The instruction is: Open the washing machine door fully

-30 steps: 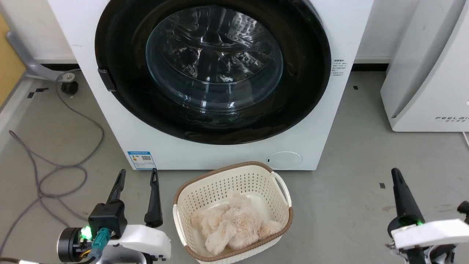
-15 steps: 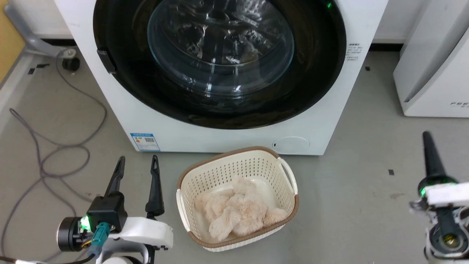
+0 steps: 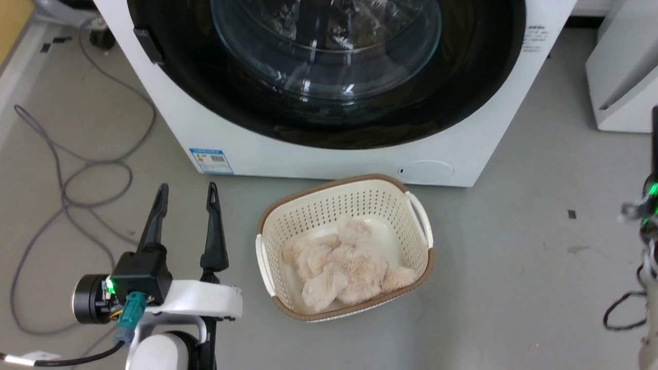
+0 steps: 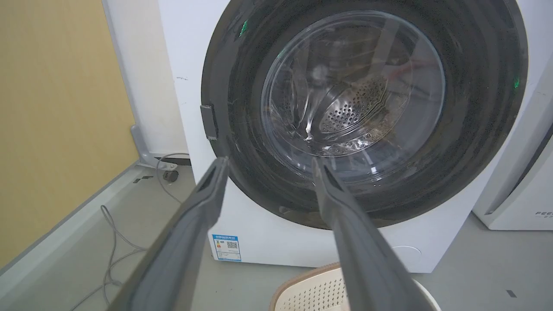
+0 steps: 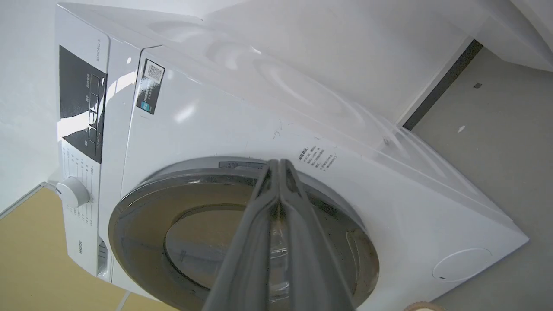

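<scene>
washing machine door (image 3: 329,61) still shut | right gripper (image 5: 280,162) risen, jaws together

I see the washing machine (image 3: 318,163), a white front-loader, with a small blue label (image 3: 211,160) and a round cap (image 3: 425,169) low on its front. The washing machine door (image 3: 329,56) is very large and round, glossy black around a bulging clear glass. It lies closed, flat against the front.

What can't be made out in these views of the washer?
- washing machine door: top cut off by the head view's upper edge.
- right gripper: mostly cut off by the head view's right edge.
- blue label: print too small to read.
- basket: its floor is partly hidden under fluffy beige fabric, head view.
</scene>
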